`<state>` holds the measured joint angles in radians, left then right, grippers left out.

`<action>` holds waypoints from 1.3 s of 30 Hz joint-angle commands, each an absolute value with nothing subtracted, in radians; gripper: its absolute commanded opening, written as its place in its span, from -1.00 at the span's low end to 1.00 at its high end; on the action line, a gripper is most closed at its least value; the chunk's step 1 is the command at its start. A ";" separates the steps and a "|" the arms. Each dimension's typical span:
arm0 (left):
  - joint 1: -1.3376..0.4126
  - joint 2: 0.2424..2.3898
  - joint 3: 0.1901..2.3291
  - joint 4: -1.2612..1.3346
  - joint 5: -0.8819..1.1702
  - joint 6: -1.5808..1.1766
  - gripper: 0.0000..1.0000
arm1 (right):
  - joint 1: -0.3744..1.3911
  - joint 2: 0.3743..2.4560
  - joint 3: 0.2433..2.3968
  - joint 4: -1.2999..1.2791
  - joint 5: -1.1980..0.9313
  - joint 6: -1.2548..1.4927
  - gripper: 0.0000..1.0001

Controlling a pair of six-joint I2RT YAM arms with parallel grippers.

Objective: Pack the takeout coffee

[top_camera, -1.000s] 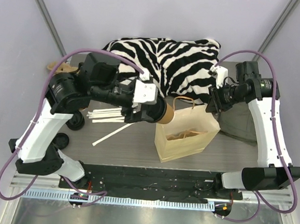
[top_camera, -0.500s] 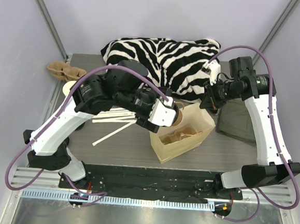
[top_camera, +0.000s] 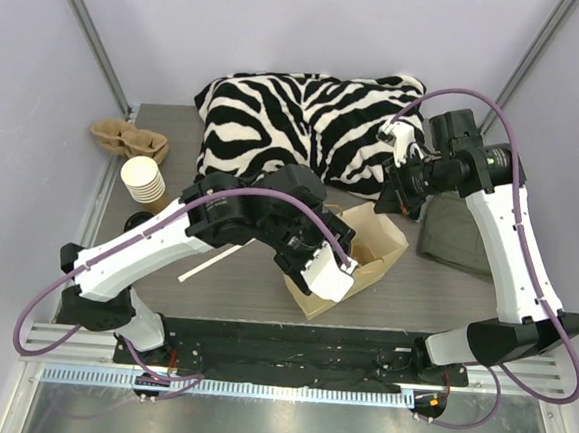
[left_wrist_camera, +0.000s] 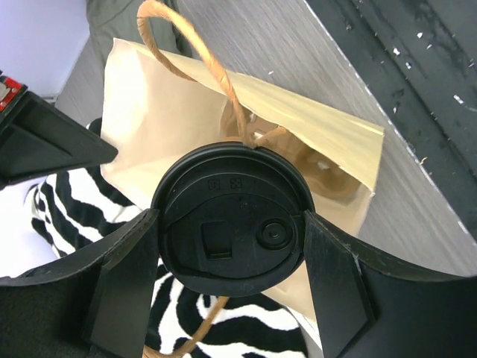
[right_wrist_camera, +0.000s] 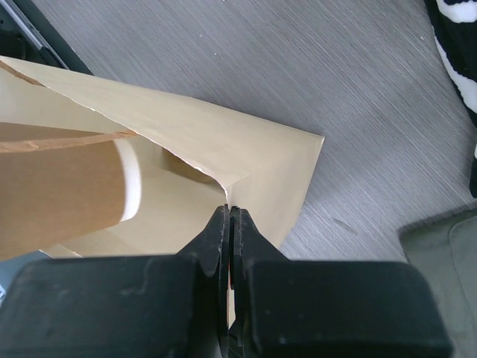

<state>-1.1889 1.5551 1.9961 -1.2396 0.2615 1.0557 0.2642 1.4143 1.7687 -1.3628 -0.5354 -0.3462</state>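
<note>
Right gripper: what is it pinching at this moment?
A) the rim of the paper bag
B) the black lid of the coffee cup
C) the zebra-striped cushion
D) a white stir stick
A: the right wrist view shows the right gripper closed on the folded rim of the paper bag, while the left gripper holds the takeout coffee by its sides over the bag.

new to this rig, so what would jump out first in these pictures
A zebra-striped pillow at the back of the table jumps out first. In front of it the left arm's jaws clamp a lidded coffee cup at the mouth of a paper bag, while the right arm's jaws are shut on the bag's rim. A stack of paper cups stands at the left edge.
</note>
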 commanded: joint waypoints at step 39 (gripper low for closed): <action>-1.195 1.496 1.635 -1.055 0.347 1.173 -0.41 | 0.515 1.529 1.930 -1.375 -0.549 -0.642 0.86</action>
